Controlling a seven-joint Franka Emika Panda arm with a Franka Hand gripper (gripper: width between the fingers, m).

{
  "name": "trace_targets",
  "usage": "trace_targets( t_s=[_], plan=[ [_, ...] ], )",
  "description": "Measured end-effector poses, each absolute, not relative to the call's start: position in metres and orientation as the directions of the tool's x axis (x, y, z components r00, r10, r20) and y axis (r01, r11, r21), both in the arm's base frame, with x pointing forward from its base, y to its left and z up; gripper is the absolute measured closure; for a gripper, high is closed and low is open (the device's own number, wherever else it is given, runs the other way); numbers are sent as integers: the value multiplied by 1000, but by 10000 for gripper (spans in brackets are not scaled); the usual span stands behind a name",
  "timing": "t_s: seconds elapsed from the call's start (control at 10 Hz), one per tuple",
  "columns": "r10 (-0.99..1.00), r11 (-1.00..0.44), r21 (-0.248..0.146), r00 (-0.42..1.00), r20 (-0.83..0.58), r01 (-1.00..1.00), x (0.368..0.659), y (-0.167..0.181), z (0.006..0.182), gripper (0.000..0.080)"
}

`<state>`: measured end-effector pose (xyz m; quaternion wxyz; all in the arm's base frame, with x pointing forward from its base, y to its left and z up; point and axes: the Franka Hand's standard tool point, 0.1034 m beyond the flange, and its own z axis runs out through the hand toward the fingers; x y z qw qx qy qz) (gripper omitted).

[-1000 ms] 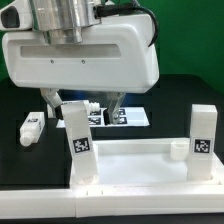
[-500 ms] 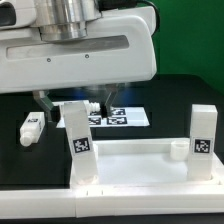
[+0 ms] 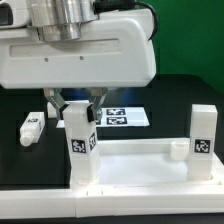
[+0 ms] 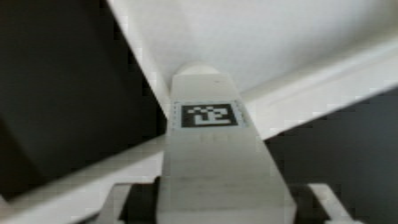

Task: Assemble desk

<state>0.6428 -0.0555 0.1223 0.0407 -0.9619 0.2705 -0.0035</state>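
The white desk top point(image 3: 140, 168) lies flat at the front with two legs standing upright on it. One is at the exterior view's left point(image 3: 80, 140) and one at its right point(image 3: 203, 133). Both bear square tags. My gripper point(image 3: 78, 103) straddles the top of the left leg. In the wrist view this leg point(image 4: 214, 130) runs up between my fingers point(image 4: 123, 203), and the jaws are closed on it. A third loose leg point(image 3: 32, 125) lies on the black table at the left.
The marker board point(image 3: 122, 117) lies flat on the black table behind the desk top, partly hidden by my fingers. The bulky white arm body point(image 3: 80, 50) fills the upper part of the exterior view and hides what lies behind it.
My fingers have come in from either side of the left upright leg and now are closed on its top. That leg has turned and straightened; the other legs and the desk top have not moved.
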Motion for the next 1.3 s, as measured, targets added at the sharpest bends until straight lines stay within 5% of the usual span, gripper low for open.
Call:
trace_targets(
  t_s=[0.3, 0.6, 0.8, 0.9, 1.0, 1.1, 1.3],
  plan=[
    [-885, -463, -62, 465, -26, -884, 641, -57, 122, 515],
    [-981, -186, -58, 189, -44, -981, 639, -58, 121, 515],
    [-962, -270, -59, 272, -38, -961, 638, -58, 121, 494],
    [-903, -426, -58, 428, -20, -903, 639, -57, 121, 318],
    [-789, -613, -67, 614, -7, -788, 640, -55, 123, 318],
    [-702, -710, -69, 712, 2, -700, 640, -56, 124, 184],
    [-640, -767, -66, 768, 7, -639, 640, -56, 123, 160]
  ],
)
